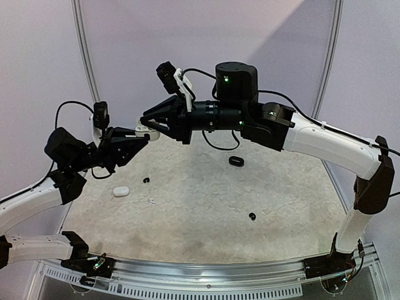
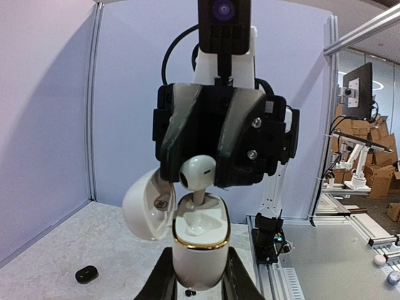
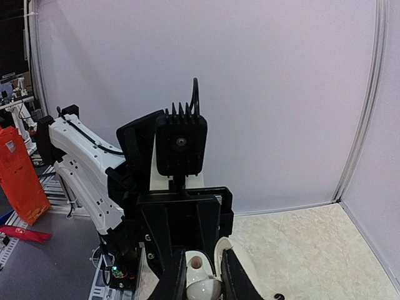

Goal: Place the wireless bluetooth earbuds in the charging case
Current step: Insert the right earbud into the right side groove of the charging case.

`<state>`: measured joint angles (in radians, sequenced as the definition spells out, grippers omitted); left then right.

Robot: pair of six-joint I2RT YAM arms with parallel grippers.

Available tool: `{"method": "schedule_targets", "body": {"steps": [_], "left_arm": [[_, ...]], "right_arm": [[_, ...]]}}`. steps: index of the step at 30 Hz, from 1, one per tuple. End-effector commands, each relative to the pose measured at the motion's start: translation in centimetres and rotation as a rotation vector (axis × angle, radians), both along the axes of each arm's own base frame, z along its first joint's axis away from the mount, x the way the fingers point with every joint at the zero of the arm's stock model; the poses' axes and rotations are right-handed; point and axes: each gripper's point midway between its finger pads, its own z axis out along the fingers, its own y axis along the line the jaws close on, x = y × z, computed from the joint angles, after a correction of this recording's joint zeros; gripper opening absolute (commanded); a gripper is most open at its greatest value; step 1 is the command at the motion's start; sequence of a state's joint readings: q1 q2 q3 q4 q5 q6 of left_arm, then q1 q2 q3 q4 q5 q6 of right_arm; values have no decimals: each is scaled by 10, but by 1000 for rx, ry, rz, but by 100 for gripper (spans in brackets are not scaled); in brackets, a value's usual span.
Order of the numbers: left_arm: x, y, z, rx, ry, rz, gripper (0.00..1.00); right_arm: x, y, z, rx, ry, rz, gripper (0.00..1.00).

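In the left wrist view my left gripper (image 2: 200, 265) is shut on a white charging case (image 2: 199, 247) with a gold rim, held upright, its lid (image 2: 147, 206) swung open to the left. Directly above it, my right gripper (image 2: 199, 181) is shut on a glossy white earbud (image 2: 198, 172), whose stem reaches down into the case's rear socket. In the right wrist view the earbud (image 3: 204, 290) sits between my right gripper's fingers (image 3: 175, 278), over the case socket (image 3: 195, 264). Seen from the top, the left gripper (image 1: 142, 135) and right gripper (image 1: 149, 122) meet above the table's far left.
On the table lie a black case (image 1: 236, 161), a closed white case (image 1: 120, 191), two loose black earbuds (image 1: 147, 180) (image 1: 252, 216) and a tiny white piece (image 1: 152, 201). The black case (image 2: 87, 274) also shows in the left wrist view. A metal rail (image 1: 206, 275) edges the near side.
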<state>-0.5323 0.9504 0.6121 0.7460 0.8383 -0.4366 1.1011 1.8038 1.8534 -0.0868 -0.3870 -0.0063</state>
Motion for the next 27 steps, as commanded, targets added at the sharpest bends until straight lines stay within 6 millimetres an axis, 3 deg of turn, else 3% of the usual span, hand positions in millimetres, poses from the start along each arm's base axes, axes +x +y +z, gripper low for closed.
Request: {"method": "schedule_targets", "body": {"steps": [1,6,17,22,27], "left_arm": [[-15,-1,10,-10,-115,-31,0],[-17,0,13,-15,-151,-33,0],[-17,2,18,-33,-146,-29,0],[-18,2,18,-32,-141,-33,0],[-16,1,16,-30,-119,-36,0]], "right_arm": [[-2,-6,-7,-34,21,18,2],[-3,-3,-13,-39,57,34,4],[-5,-2,-30,-84,66,48,22],[-4,-1,-29,-84,67,42,33],[-4,-1,-20,-67,66,40,37]]}}
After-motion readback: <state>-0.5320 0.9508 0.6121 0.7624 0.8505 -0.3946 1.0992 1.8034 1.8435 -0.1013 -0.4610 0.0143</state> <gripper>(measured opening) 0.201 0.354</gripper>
